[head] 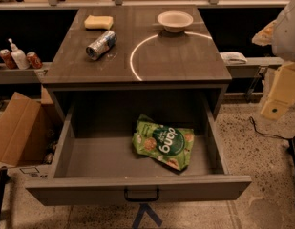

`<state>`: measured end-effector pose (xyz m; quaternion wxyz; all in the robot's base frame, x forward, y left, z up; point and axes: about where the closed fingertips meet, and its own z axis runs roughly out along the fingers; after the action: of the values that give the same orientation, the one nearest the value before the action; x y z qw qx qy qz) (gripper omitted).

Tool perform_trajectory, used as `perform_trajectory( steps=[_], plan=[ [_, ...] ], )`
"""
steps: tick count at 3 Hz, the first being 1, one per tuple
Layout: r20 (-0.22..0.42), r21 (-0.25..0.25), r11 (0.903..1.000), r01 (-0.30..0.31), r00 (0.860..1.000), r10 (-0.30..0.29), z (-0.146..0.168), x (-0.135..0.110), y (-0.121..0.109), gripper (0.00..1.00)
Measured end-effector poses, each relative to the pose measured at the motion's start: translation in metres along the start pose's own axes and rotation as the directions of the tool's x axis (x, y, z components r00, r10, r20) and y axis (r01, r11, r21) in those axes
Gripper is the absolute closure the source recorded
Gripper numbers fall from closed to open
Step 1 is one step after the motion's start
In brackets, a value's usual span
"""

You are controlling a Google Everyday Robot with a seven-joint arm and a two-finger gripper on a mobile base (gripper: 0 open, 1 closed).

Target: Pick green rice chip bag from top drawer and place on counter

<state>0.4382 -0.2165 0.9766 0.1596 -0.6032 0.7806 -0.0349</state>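
The green rice chip bag point(163, 142) lies flat and crinkled on the floor of the open top drawer point(137, 187), right of its middle. The drawer is pulled fully out, with its dark handle at the front. The counter point(185, 56) above it is dark and glossy with a thin white arc marked on it. My gripper point(276, 104) hangs at the far right edge of the view, beside the cabinet, well apart from the bag and higher than the counter top. It holds nothing that I can see.
On the counter lie a silver can point(101, 44) on its side, a yellow sponge point(99, 22) and a white bowl point(175, 20). A brown cardboard box point(15, 130) stands on the floor at left. Cans and a bottle point(18, 57) sit on a low shelf at left.
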Motion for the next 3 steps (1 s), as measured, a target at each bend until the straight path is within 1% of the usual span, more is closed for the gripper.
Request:
perform_trajectory(
  steps=[1, 2, 3],
  plan=[
    [0.012, -0.001, 1.0000, 0.000, 1.000, 0.000, 0.004, -0.002, -0.001, 0.00],
    [0.074, -0.013, 0.9999, 0.001, 0.997, 0.000, 0.029, -0.015, -0.007, 0.00],
    [0.185, -0.077, 0.9965, 0.033, 0.983, -0.018, 0.089, -0.039, -0.001, 0.00]
  ],
)
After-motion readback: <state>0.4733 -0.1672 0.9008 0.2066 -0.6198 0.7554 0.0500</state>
